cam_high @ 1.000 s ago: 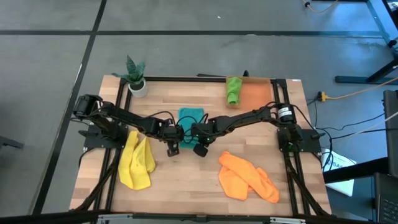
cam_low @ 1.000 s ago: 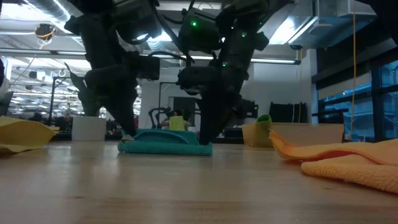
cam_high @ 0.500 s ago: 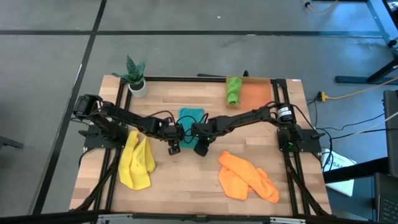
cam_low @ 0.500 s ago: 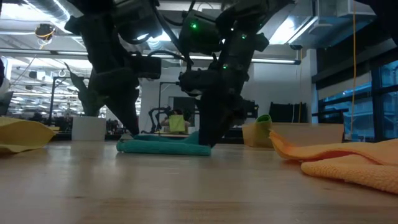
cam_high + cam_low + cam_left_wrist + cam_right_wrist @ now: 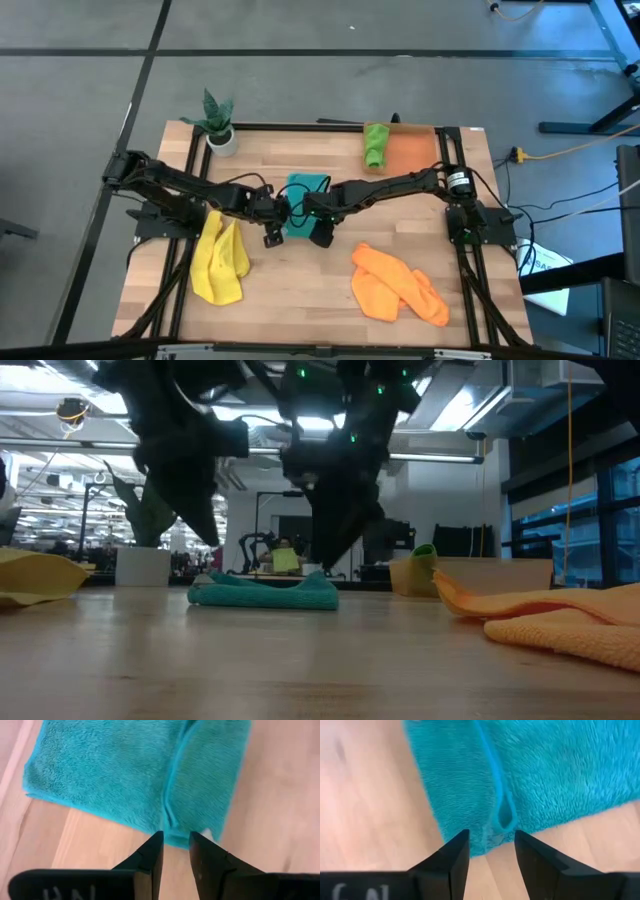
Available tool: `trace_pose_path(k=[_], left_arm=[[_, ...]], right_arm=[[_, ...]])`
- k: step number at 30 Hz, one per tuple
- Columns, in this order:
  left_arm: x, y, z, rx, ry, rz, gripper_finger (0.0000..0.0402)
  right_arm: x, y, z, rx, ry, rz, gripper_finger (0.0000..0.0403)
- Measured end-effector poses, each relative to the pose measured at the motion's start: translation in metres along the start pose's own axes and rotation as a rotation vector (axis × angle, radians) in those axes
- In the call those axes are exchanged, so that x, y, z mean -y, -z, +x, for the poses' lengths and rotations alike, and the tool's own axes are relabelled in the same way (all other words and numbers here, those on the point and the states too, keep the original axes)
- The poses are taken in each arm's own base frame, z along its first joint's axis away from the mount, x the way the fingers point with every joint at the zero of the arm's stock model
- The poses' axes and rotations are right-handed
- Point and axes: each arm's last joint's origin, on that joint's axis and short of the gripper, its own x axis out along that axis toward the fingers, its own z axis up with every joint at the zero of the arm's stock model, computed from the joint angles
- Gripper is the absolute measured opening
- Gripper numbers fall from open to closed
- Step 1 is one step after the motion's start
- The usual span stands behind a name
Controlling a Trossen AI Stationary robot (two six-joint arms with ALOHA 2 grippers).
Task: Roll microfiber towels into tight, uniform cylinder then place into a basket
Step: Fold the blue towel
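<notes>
A: We have the teal towel [image 5: 303, 196] lying folded flat near the middle of the tabletop [image 5: 300, 290], with both arms meeting over its near edge. How do we expect it to handle?

B: Soft, light and floppy, by the look of its plush pile. We judge it will sag and spring open unless we pin it, and a single layer may peel off if we pinch too shallow. The hemmed fold at the near edge looks like the place to take it, both layers together.

A: And our hands?

B: The left hand [image 5: 176, 851] hangs just above that edge, fingers parted only narrowly, holding nothing. The right hand [image 5: 491, 851] hovers beside it over the same edge, gap a little wider, also empty.

A: What do the wrist views give us that the others do not?

B: They show the fold seam running across the cloth, and the small loop of hem between the right fingers. The high view hides all that under the arms, but it alone shows the layout: the green towel [image 5: 375, 145] rolled at the left end of the basket [image 5: 415, 152], the yellow towel [image 5: 220, 262] and orange towel [image 5: 398, 284] crumpled nearer us. The low view shows the teal towel [image 5: 265, 593] lying flat, not yet a cylinder.
</notes>
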Motion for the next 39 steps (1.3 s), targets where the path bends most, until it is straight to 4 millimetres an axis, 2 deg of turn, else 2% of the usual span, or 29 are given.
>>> trace_pose_path(k=[3,6,15,20,26,39], left_arm=[[0.009,0.003,-0.007,0.014,0.028,0.075,0.0083],[0.020,0.007,-0.010,0.022,0.054,0.212,0.0083],[0.041,0.028,0.012,0.067,0.072,0.390,0.0083],[0.045,0.029,0.025,0.065,0.033,0.442,0.0082],[0.044,0.030,0.035,0.062,-0.064,0.433,0.0082],[0.042,0.030,0.048,0.041,-0.050,0.416,0.0082]], right_arm=[[-0.012,0.000,-0.005,0.020,-0.018,-0.099,0.0158],[-0.023,0.009,0.001,0.030,-0.030,-0.230,0.0158],[-0.031,0.036,0.031,0.099,-0.032,-0.411,0.0158],[-0.028,0.042,0.037,0.115,0.046,-0.407,0.0158],[-0.027,0.043,0.039,0.126,0.050,-0.409,0.0158],[-0.028,0.043,0.039,0.130,0.044,-0.409,0.0158]])
